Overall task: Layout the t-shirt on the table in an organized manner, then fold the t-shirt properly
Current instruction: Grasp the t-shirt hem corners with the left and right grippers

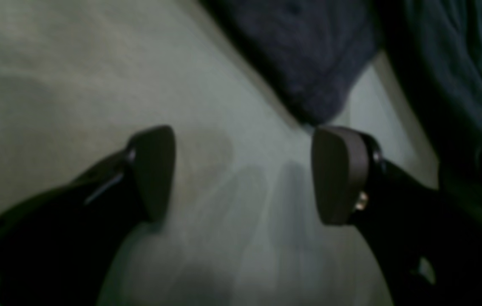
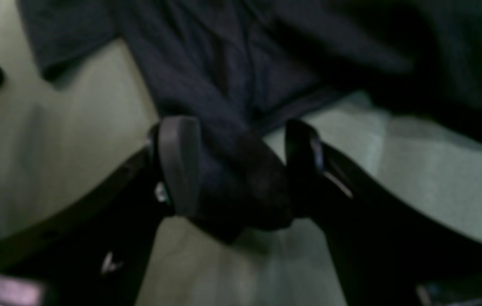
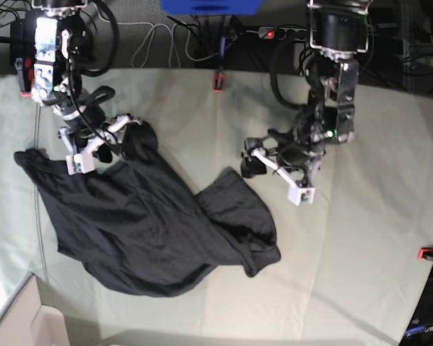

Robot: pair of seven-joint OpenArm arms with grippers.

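Note:
The dark charcoal t-shirt (image 3: pixel 144 223) lies crumpled on the left half of the pale grey-green table (image 3: pixel 361 274), with one part bunched toward the middle. My right gripper (image 3: pixel 108 148) is at the shirt's upper left edge. In the right wrist view it (image 2: pixel 241 170) is part open over a thick bunch of the shirt (image 2: pixel 224 63), held just above the cloth. My left gripper (image 3: pixel 273 179) hovers open and empty beside the shirt's right side. In the left wrist view it (image 1: pixel 243 170) is over bare table (image 1: pixel 96 63), with the shirt's edge (image 1: pixel 309 51) just beyond the right fingertip. No rainbow graphic shows.
Red-orange clamps sit at the back edge (image 3: pixel 218 79) and the right edge (image 3: pixel 427 252). Cables and a power strip (image 3: pixel 274 32) run behind the table. A white box (image 3: pixel 29 324) stands at the lower left corner.

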